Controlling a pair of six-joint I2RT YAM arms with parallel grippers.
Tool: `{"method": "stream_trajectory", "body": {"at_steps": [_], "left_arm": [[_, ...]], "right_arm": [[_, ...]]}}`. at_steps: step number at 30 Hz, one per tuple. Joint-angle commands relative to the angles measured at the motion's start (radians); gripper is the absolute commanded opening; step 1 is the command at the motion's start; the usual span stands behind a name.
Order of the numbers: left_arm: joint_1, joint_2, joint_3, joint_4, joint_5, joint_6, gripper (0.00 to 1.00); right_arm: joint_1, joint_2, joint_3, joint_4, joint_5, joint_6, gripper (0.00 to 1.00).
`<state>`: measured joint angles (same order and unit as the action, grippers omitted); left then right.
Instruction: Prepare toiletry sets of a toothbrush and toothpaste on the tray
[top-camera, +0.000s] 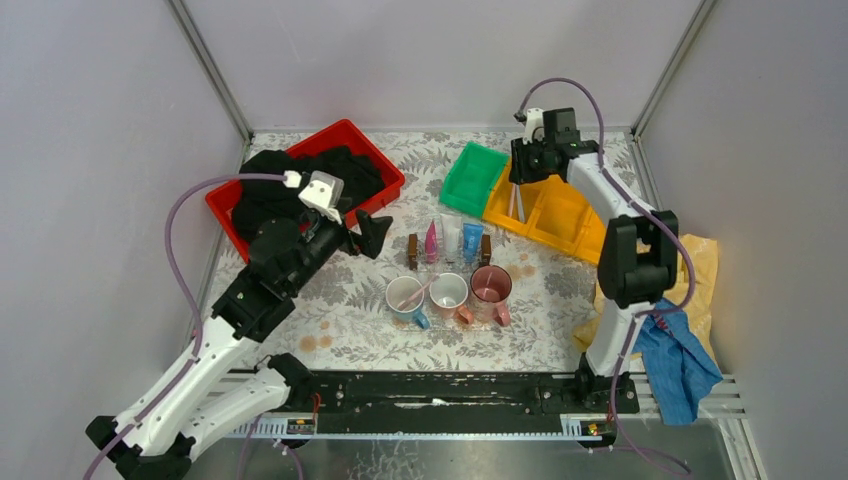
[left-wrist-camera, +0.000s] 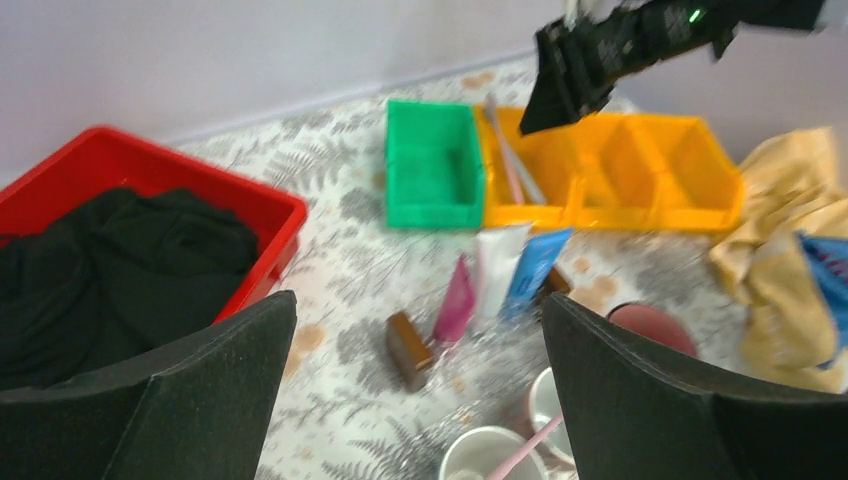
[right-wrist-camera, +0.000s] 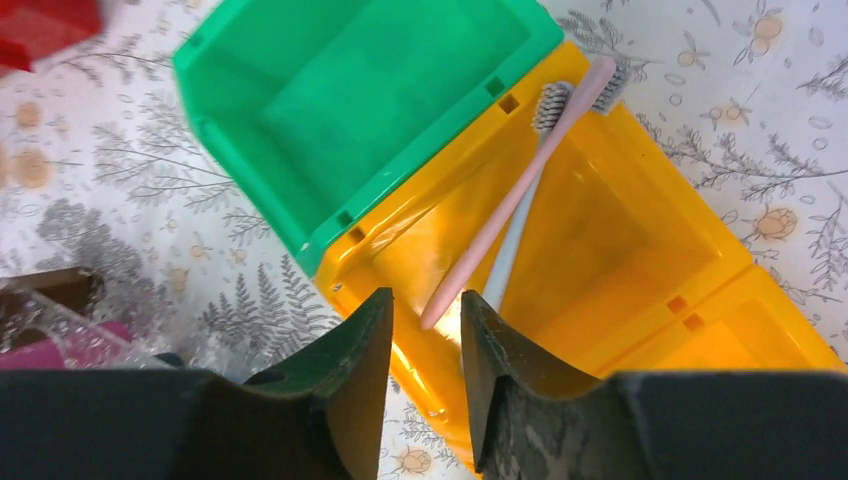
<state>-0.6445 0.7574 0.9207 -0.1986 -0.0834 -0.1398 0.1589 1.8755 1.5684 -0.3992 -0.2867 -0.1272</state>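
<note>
Three toothpaste tubes, magenta, white and blue, lie on a clear tray behind three mugs: white-blue, pale pink and dark pink. A pink toothbrush leans in the white-blue mug. My left gripper hangs wide open and holds nothing, left of the tubes. My right gripper hovers over the yellow bin. Its jaws are narrowed but apart. The handle end of a pink toothbrush lies just beyond its tips, and a white toothbrush lies under that one.
Two dark brown blocks flank the tubes. A green bin adjoins the yellow bins. A red bin holding black cloth sits at the back left. Yellow and blue cloths lie beside the right arm's base.
</note>
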Motion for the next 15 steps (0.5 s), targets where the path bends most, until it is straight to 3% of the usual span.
{"method": "stream_trajectory", "body": {"at_steps": [1, 7, 15], "left_arm": [[0.028, -0.003, -0.089, -0.024, -0.059, 0.092, 1.00], [0.067, -0.021, -0.199, 0.036, -0.063, 0.108, 1.00], [0.136, -0.010, -0.235, 0.027, -0.024, 0.127, 1.00]], "right_arm": [[0.004, 0.083, 0.122, -0.054, 0.085, 0.039, 0.35], [0.008, 0.180, 0.213, -0.063, 0.111, 0.044, 0.32], [0.010, 0.260, 0.269, -0.051, 0.150, 0.043, 0.32]]}}
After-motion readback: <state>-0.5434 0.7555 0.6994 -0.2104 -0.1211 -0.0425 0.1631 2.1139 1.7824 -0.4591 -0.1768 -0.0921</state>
